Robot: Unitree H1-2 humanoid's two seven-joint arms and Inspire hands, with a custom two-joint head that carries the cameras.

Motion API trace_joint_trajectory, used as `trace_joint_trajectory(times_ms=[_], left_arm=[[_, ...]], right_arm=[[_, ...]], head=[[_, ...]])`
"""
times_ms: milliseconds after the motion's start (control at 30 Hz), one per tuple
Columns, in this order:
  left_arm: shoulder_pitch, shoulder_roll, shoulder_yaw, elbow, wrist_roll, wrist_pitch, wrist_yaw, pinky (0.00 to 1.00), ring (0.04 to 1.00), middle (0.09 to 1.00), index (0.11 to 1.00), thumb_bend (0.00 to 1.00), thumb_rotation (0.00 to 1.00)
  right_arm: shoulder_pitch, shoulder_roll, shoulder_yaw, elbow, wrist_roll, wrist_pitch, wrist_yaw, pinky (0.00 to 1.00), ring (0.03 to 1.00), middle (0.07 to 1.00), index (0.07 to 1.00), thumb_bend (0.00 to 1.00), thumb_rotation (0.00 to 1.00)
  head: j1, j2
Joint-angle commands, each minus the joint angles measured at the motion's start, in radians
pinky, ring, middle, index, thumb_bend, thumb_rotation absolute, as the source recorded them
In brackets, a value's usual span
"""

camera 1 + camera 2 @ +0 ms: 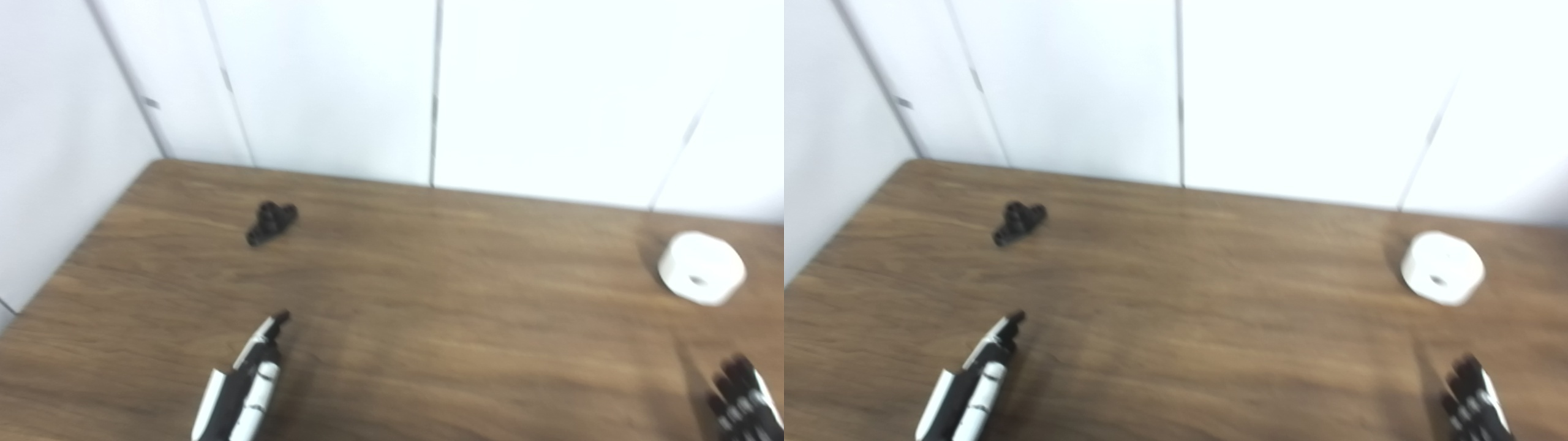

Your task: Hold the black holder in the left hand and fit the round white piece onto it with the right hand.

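A small black holder lies on the wooden table toward the far left. The round white piece, a thick disc with a hole in its middle, rests flat near the right edge. My left hand comes up from the bottom left with its fingers stretched out and nothing in it, well short of the holder. Only the dark fingertips of my right hand show at the bottom right corner, below the white piece and apart from it. The frames are blurred.
White wall panels stand along the table's far edge and down its left side. The brown tabletop stretches between the holder and the white piece.
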Motion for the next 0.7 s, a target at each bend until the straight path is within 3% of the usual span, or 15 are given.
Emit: trace_joint_trajectory(times_ms=[0, 233, 433, 533, 600, 667], left_arm=[[0.017, -0.036, -0.017, -0.001, 0.021, -0.030, 0.002, 1.00, 1.000, 0.976, 0.921, 0.28, 0.80], [0.017, -0.025, -0.024, 0.007, 0.031, -0.030, 0.008, 1.00, 1.000, 0.964, 0.909, 0.32, 0.75], [0.018, -0.033, -0.019, 0.006, 0.049, -0.029, 0.024, 1.00, 0.998, 0.955, 0.891, 0.35, 0.60], [0.016, -0.045, -0.002, -0.012, 0.172, -0.027, 0.076, 0.93, 0.956, 0.927, 0.870, 0.41, 0.43], [-0.004, -0.048, 0.015, -0.029, 0.252, -0.024, 0.114, 0.87, 0.912, 0.896, 0.845, 0.47, 0.23], [-0.037, -0.048, 0.033, -0.035, 0.283, -0.016, 0.140, 0.87, 0.901, 0.885, 0.832, 0.55, 0.09]], right_arm=[[0.026, -0.011, -0.008, 0.060, -0.007, -0.010, 0.008, 1.00, 1.000, 1.000, 1.000, 0.73, 1.00], [0.030, -0.002, -0.012, 0.064, -0.026, -0.021, -0.013, 1.00, 1.000, 1.000, 1.000, 0.70, 1.00], [0.031, -0.001, -0.012, 0.070, -0.015, -0.024, -0.010, 1.00, 1.000, 1.000, 1.000, 0.69, 1.00], [0.030, 0.002, -0.011, 0.077, -0.019, -0.031, -0.011, 1.00, 1.000, 1.000, 1.000, 0.68, 1.00], [0.029, 0.005, -0.009, 0.073, -0.028, -0.025, -0.016, 1.00, 1.000, 1.000, 1.000, 0.69, 1.00], [0.029, 0.009, -0.006, 0.072, -0.037, -0.026, -0.020, 1.00, 1.000, 1.000, 1.000, 0.68, 1.00]], head=[[0.000, 0.000], [0.013, -0.021], [-0.004, -0.023], [-0.014, -0.025], [-0.018, -0.026], [-0.023, -0.029]])
